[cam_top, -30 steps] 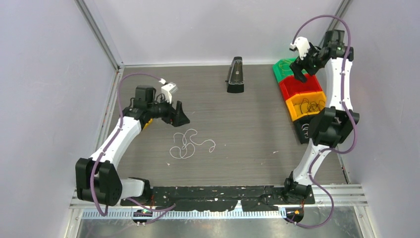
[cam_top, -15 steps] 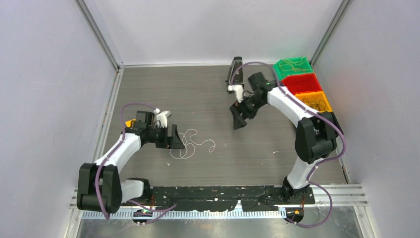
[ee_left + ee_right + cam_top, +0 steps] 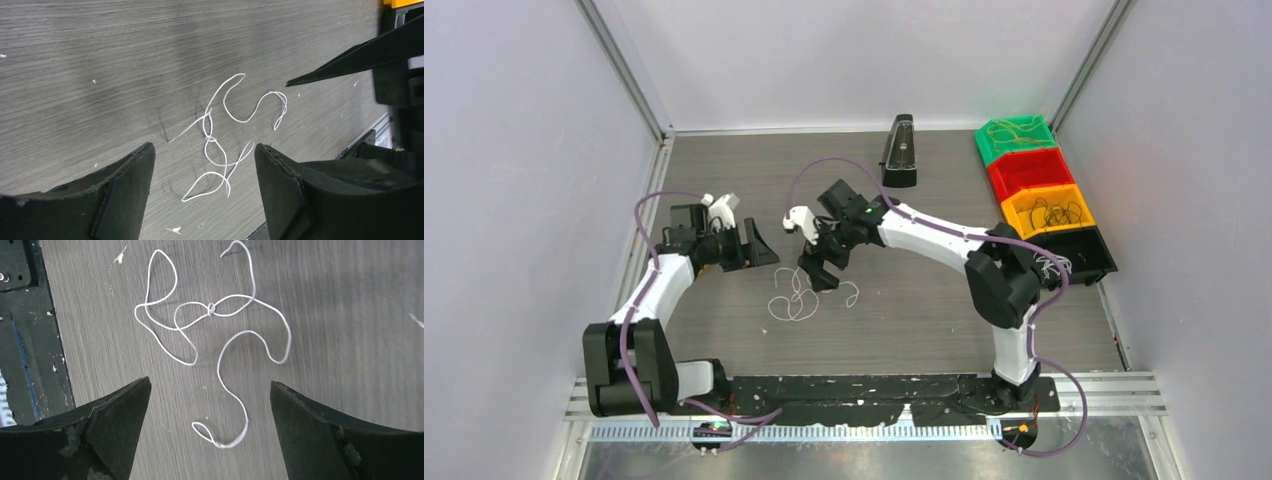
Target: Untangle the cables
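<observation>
A thin white cable lies as a loose curly tangle on the wood-grain table, with one small knot (image 3: 211, 309) among the loops. My left gripper (image 3: 759, 248) is open and empty, just left of the tangle and above the table. In the left wrist view the cable lies between and beyond its open fingers (image 3: 204, 150). My right gripper (image 3: 816, 273) is open and empty, hovering over the upper edge of the tangle. In the right wrist view one looped cable end (image 3: 220, 440) lies between its fingers (image 3: 210, 387). Neither gripper touches the cable.
Green (image 3: 1014, 135), red (image 3: 1034, 170), orange (image 3: 1054, 212) and black (image 3: 1079, 258) bins stand in a row at the right edge, some holding wires. A black wedge-shaped object (image 3: 899, 150) stands at the back centre. Walls close the left, back and right sides.
My right arm has swung from the bins at the back right across to the cable. My left gripper moved toward the tangle, then drew back a little up and left.
</observation>
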You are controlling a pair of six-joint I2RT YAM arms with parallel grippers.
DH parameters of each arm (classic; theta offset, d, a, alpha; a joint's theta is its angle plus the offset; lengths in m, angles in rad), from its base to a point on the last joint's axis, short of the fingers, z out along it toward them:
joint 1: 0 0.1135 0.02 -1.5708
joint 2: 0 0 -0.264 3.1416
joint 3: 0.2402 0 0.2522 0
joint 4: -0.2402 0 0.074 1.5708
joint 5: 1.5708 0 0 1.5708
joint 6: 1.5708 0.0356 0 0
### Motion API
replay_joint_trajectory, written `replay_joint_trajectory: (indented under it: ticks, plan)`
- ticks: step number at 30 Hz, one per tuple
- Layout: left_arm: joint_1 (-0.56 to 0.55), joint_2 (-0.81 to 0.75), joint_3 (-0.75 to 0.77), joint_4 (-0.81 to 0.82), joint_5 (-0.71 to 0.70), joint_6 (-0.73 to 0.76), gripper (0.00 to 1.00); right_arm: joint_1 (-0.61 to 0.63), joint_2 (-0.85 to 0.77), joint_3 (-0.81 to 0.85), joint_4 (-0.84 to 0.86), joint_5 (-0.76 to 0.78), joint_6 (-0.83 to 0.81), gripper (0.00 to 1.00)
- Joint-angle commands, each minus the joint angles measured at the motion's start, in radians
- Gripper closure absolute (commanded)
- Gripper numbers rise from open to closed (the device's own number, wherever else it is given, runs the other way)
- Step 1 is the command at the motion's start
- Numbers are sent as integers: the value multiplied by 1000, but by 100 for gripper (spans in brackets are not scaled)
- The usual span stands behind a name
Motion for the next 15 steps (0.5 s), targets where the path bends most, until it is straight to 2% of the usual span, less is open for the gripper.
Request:
replay_joint_trajectory:
  ticks: [1,6,10,15]
  plan:
    - [4,90,14,123,16,-69,29,34,73,51,59,13,92,5]
    - [2,204,-27,257,55,-160,39,74,141,73,74,-13,218,5]
    - [-19,258,-61,275,106,-173,57,102,163,46,137,60,266,5]
    - [-50,314,-101,261,129,-168,77,104,202,12,226,52,333,3]
